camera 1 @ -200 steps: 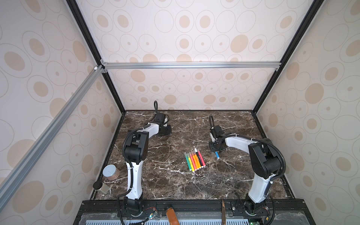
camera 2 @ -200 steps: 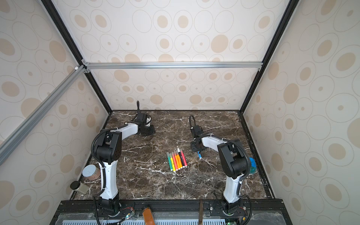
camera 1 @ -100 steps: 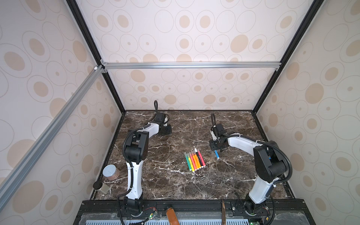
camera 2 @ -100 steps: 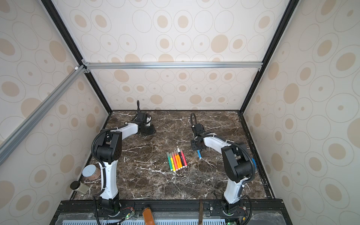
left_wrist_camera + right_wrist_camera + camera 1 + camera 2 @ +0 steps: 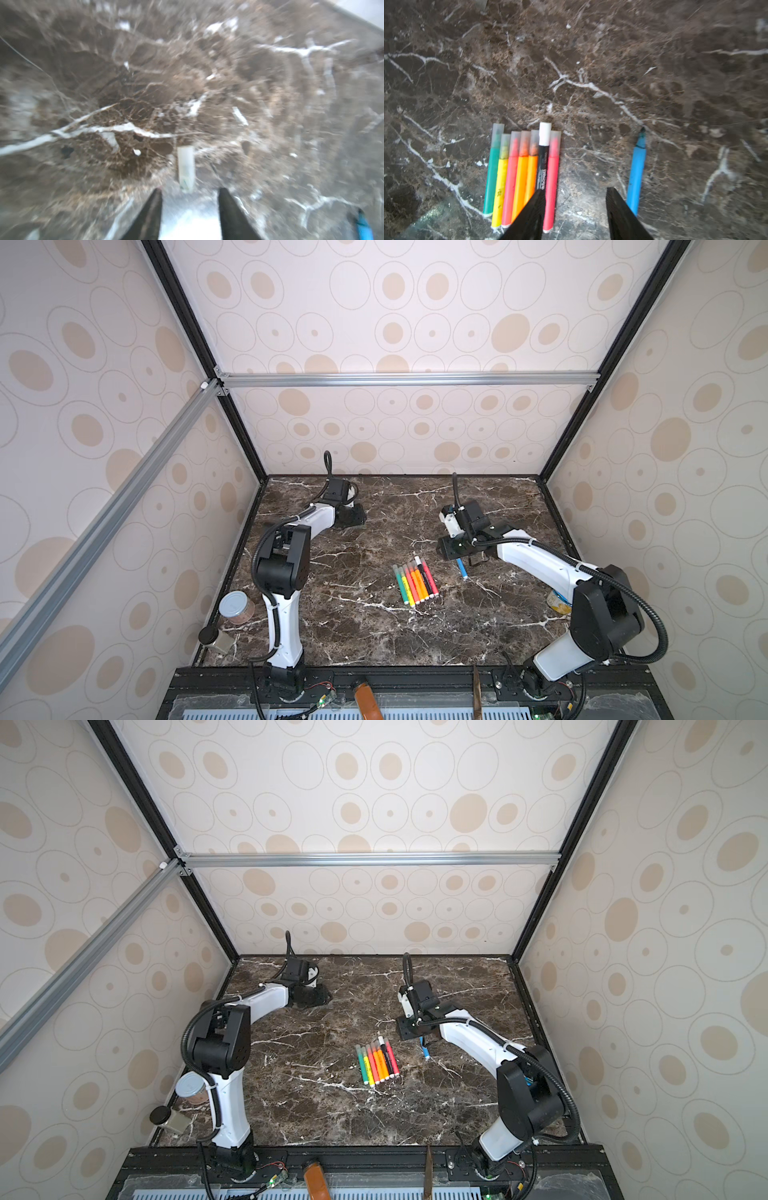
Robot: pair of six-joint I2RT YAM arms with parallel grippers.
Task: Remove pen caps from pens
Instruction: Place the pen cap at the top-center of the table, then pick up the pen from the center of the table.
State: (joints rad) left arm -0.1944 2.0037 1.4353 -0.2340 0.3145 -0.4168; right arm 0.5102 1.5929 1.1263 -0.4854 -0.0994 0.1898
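Observation:
Several capped pens [image 5: 525, 170] lie side by side in a row, green to pink, seen in both top views [image 5: 415, 585] [image 5: 377, 1060]. Their pen caps [image 5: 525, 139] are pale and translucent, and the black pen's is white. A blue pen [image 5: 636, 176] [image 5: 461, 569] lies alone and uncapped, its tip bare. My right gripper [image 5: 575, 191] [image 5: 462, 558] is open and empty, with the blue pen just outside one finger. One loose pen cap [image 5: 186, 168] lies on the marble at the far left. It sits just beyond the open, empty left gripper [image 5: 190, 191] [image 5: 353, 516].
The dark marble table [image 5: 374, 635] is walled by black frame posts. A grey-lidded can [image 5: 235, 605] and a small black-lidded jar [image 5: 212, 639] stand at the left edge. Another can [image 5: 559, 601] sits behind my right arm.
Both grippers have opened. The cap lies free in front of the left fingers, and the blue pen lies free on the table beside the right ones. The right arm's elbow has shifted outward.

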